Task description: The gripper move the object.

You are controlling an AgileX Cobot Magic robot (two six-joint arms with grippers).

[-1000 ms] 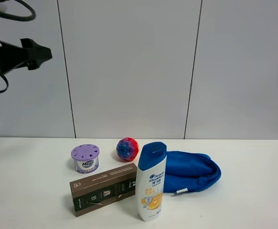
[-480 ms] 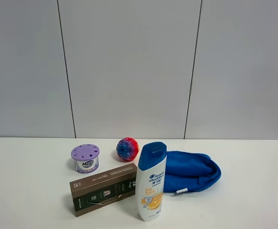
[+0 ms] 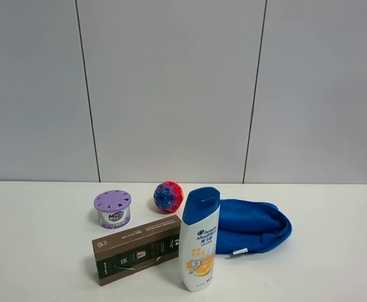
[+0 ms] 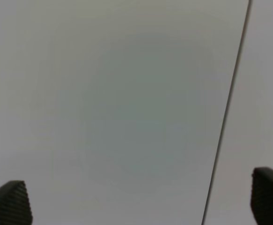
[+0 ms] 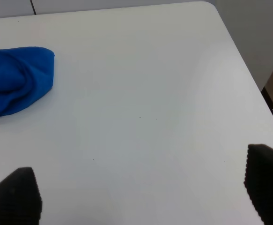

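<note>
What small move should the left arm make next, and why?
Probably swing the left gripper down toward the table. Its wrist view shows only blank wall between wide-open, empty fingers, and the high view shows no arm at all. The bottle stands upright and untouched, close beside the brown box and the blue cloth, so the approach has to start from above.

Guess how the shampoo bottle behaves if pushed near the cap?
The shampoo bottle stands upright, tall on a narrow base, so a high push would probably tip it rather than slide it. Its glossy plastic looks slippery. If it falls leftward it likely lands on the brown box right beside it.
</note>
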